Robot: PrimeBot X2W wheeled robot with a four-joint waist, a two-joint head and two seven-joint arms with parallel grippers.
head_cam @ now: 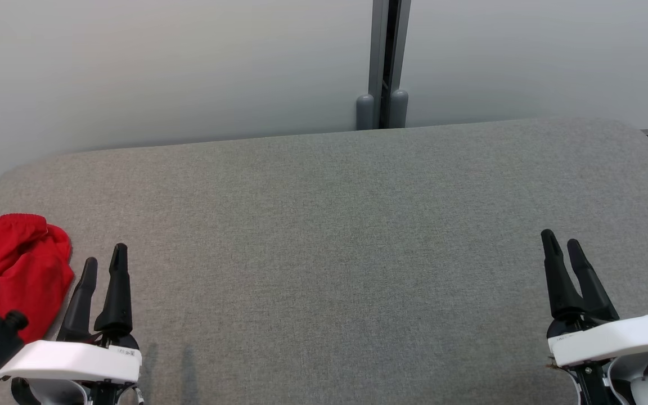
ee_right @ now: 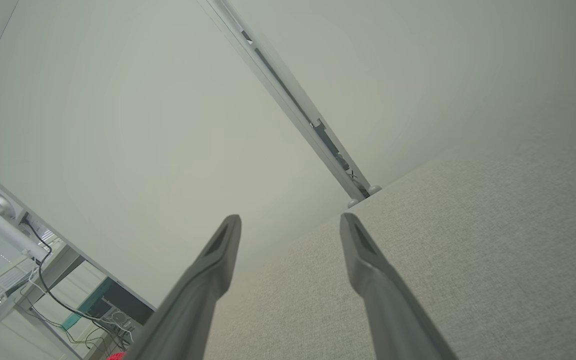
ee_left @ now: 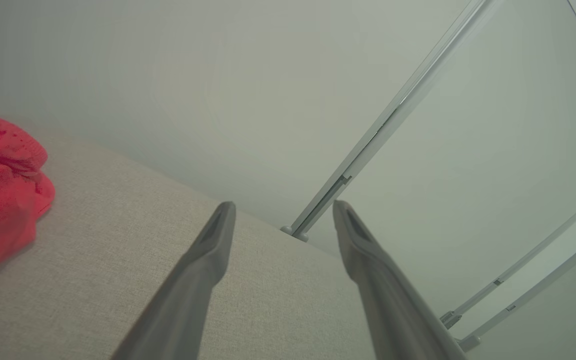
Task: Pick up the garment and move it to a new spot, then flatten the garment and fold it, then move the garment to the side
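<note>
The red garment was seen crumpled at the left edge of the grey table, just beside the left gripper, spread and empty like the right gripper, so a deep pinch into its bunched top was judged best.

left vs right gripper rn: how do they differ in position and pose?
1. The left gripper sits right beside the crumpled red garment. The right gripper is at the other side of the grey fabric-covered table, well away from the garment.
2. In the head view the left gripper's fingers lean rightward and the right gripper's lean leftward.
Shared: both are open and empty, with fingers pointing toward the far wall.
</note>
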